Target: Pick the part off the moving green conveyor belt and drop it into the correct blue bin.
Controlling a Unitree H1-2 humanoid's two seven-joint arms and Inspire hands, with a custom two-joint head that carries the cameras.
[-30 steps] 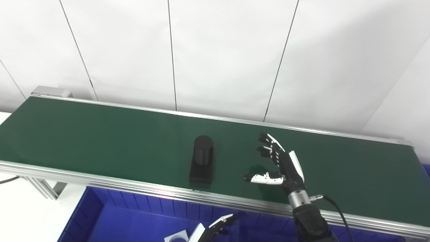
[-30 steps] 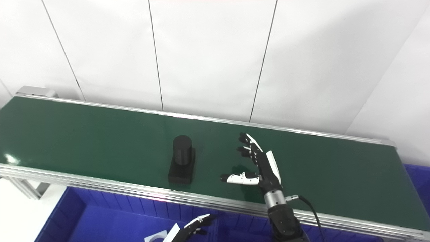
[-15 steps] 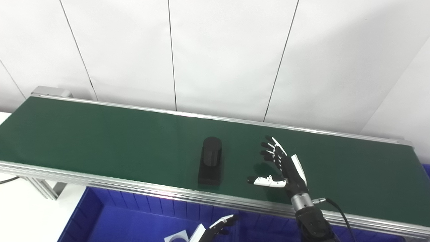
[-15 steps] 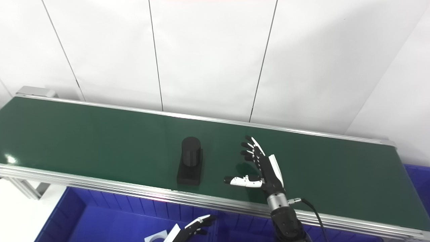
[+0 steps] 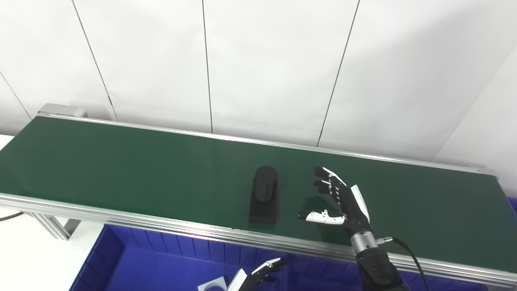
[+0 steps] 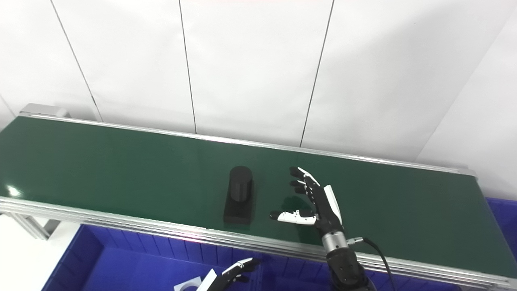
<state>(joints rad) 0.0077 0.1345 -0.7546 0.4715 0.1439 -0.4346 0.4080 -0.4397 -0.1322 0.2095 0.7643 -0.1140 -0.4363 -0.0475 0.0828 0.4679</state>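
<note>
A black part (image 5: 264,195), a cylinder standing on a flat rectangular base, rides on the green conveyor belt (image 5: 121,165) near its front edge. My right hand (image 5: 339,200) is open above the belt just to the right of the part, fingers spread and thumb pointing left toward it, a short gap between them. My left hand (image 5: 260,274) shows only in part at the bottom edge, below the belt over a blue bin (image 5: 161,262); its fingers look loosely extended and empty.
The belt's aluminium front rail (image 5: 161,226) runs between my arms and the part. A second blue bin (image 6: 501,210) peeks in at the far right. A white panelled wall stands behind the belt.
The part has travelled to the right along the belt, closing most of the gap to my right hand. The right hand has shifted slightly right and nearer. The left hand has not moved.
</note>
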